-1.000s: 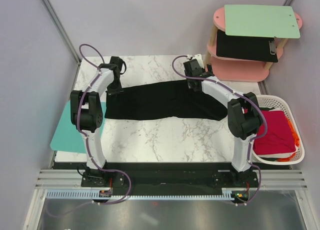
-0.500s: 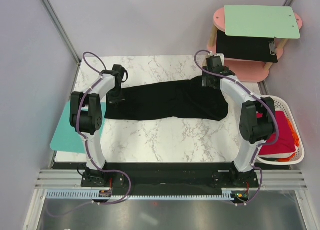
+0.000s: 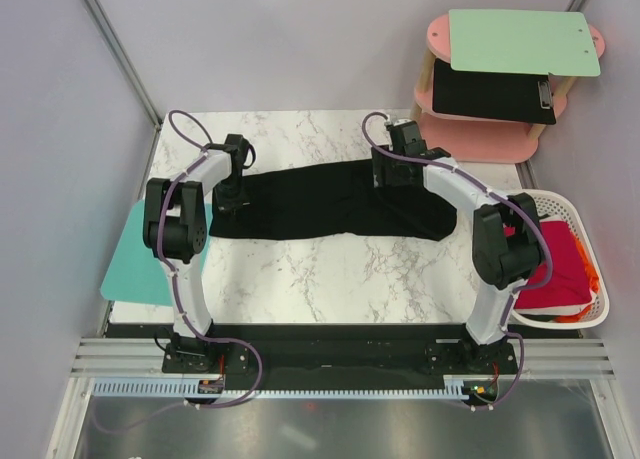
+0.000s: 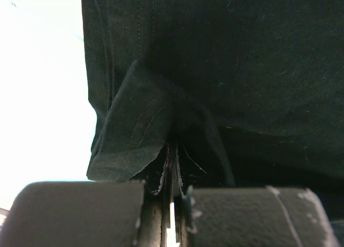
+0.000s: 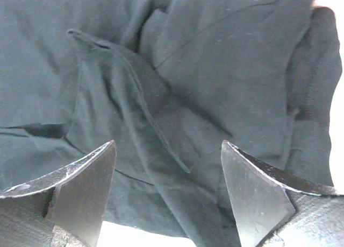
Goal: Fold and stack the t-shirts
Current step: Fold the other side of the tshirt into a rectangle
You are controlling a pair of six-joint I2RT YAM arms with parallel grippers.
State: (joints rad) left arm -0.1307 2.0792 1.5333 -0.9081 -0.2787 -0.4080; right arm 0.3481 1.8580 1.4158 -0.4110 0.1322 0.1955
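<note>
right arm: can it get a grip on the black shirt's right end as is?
Likely yes. The right claw is open directly over the rumpled right end of the black t-shirt, with nothing between it and the cloth. The left claw is shut on the shirt's opposite end, well out of the way.

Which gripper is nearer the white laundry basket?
Right. The right gripper hovers open over the black t-shirt, on the side toward the white basket; the left gripper is shut on the shirt's opposite end.
</note>
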